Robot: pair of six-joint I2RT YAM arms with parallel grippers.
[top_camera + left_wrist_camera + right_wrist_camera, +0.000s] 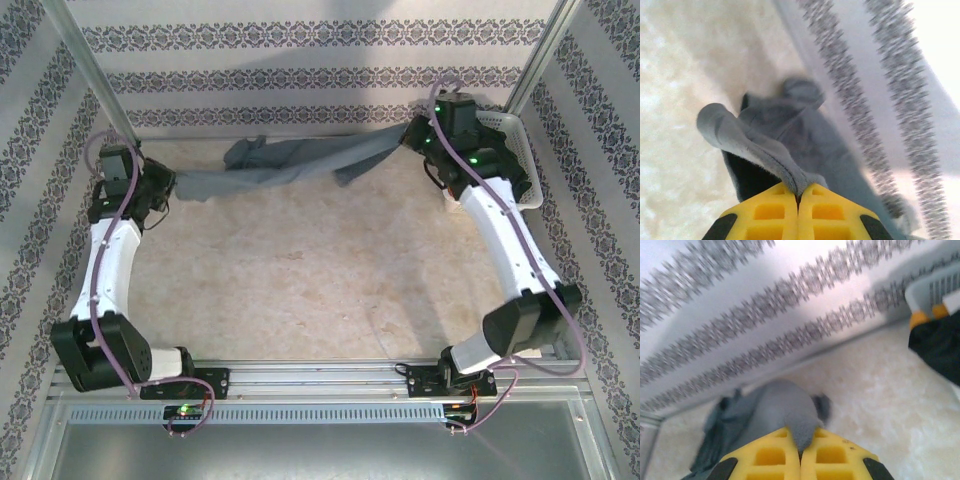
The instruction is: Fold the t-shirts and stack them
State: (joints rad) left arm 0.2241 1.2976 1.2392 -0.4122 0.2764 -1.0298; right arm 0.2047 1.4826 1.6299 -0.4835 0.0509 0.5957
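The slate-grey t-shirt (290,165) was held stretched left-to-right above the surface (320,290), each end pinched in the closed left end effector (166,186) and right end effector (414,131).

You have the t-shirt (290,165) stretched across the far part of the table (300,280), close before the back wall (300,85). Its left end is in the left gripper (168,186), at the far left of the table. Its right end is in the right gripper (413,135), at the far right. Between them, the cloth is bunched nearer to the left side. Behind the right arm, in the far right corner, stands the basket (522,150). More cloth (937,347) hangs over its rim, to the right of the right gripper.
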